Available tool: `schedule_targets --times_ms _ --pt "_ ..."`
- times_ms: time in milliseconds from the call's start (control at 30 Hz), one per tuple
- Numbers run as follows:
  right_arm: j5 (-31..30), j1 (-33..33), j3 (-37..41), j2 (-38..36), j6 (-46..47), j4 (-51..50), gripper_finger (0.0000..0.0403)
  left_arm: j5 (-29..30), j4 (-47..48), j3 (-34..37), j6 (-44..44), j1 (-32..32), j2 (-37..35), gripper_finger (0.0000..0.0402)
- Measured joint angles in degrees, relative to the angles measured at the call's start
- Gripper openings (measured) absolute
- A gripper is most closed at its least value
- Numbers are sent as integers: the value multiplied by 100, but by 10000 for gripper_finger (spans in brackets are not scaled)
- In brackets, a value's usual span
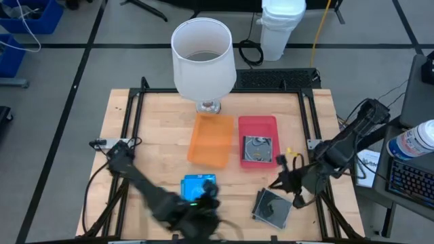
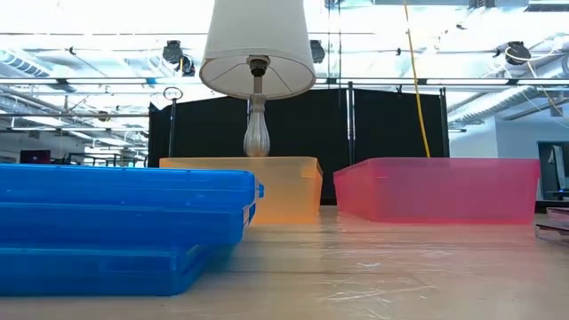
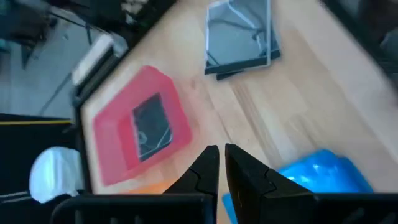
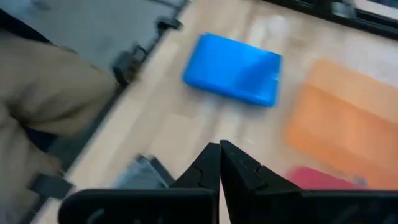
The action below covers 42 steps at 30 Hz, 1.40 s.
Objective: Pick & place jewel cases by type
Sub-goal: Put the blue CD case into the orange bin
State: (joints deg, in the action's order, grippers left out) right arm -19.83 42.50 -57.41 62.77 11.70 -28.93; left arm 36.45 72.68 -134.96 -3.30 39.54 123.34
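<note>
While our left fingers (image 3: 219, 163) hover clenched over blue cases (image 1: 199, 187) near the surface's front edge, right fingers (image 4: 219, 163) clenched beside grey cases (image 1: 272, 207)

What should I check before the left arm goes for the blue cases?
1. Blue jewel cases on the table, outside both trays: ok.
2. Orange tray empty: ok.
3. Red tray holds one clear case: ok.
4. Left tool shut, empty; must open: not ok.
5. Right tool shut, empty, near the clear cases: ok.
6. How many blue cases are stacked: cannot tell.
</note>
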Motion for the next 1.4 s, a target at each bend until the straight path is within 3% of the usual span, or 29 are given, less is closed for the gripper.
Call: schedule_targets --times_ms 167,267,400,533,667,767,933,1067,1167,1267,1400 --pt "501 0 1025 -1 -317 1937 3 -20 272 0 303 499 -934 35" --pt "504 -2 1471 -1 -608 2997 4 109 626 -4 671 615 -1413 35" --pt "496 -15 1704 16 -1081 3972 2 922 1253 188 1337 805 -2003 35" --pt "483 -101 1702 279 -1731 4734 1 1832 1582 1244 2203 1059 -2956 35" --pt "483 -234 1705 715 -2391 5532 1 2334 1192 3051 3327 1379 -4371 35" --pt "491 -348 1705 966 -2609 5872 1 2661 -257 4821 3640 1777 -5480 35" --pt "510 -561 1705 1321 -2740 5927 1 1954 -4233 8012 2014 2149 -6784 35" --pt "549 -815 1707 1660 -2743 6462 1 889 -8028 10111 875 2176 -7082 35" --pt "801 -1017 1705 1896 -2744 6911 1 575 -10249 11103 227 2153 -6964 35" --pt "806 -1118 1698 2111 -2787 7230 1 674 -11163 11593 278 2064 -6850 35" --pt "800 -1217 1530 2362 -2680 7236 0 525 -10934 11697 878 1825 -6572 35"
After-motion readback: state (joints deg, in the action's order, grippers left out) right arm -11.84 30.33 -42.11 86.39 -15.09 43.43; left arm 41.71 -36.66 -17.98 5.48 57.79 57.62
